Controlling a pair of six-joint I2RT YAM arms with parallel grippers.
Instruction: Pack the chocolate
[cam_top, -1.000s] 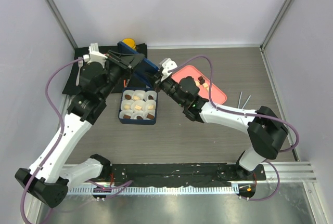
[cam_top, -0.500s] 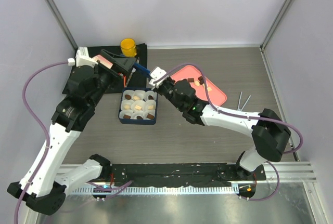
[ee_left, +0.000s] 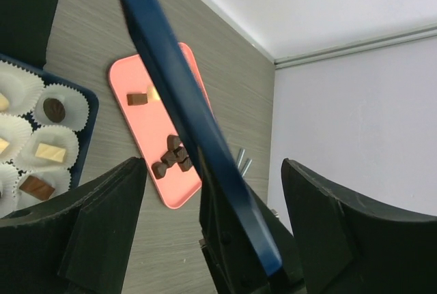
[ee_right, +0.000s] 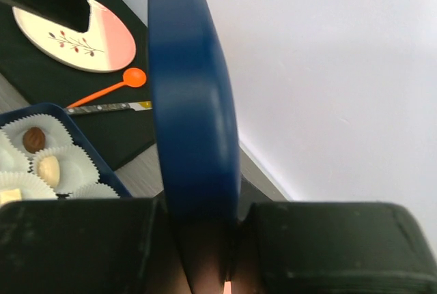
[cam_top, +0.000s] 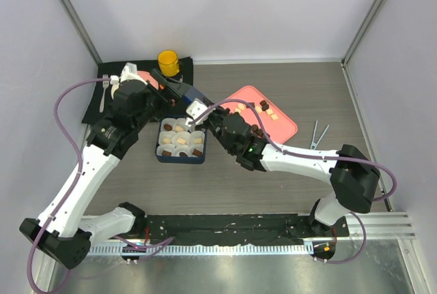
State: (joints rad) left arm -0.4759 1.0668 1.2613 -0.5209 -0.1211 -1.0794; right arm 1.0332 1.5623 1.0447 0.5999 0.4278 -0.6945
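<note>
The grey wood-grain counter (cam_top: 273,185) carries a black mat (cam_top: 92,111) at its far left. On the mat are a yellow cup (cam_top: 168,61), a pink floral-patterned plate (ee_right: 82,38), and an orange spoon (ee_right: 113,89) just beside a knife (ee_right: 109,108). Metal tongs (cam_top: 317,134) lie well apart, at the right side.

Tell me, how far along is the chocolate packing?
Nearly finished. The box looks filled with chocolates. In hand: the right gripper clamps the blue lid, while the left gripper stands open around it. Left: setting the lid on the box; a few pieces lie on the pink tray.
</note>
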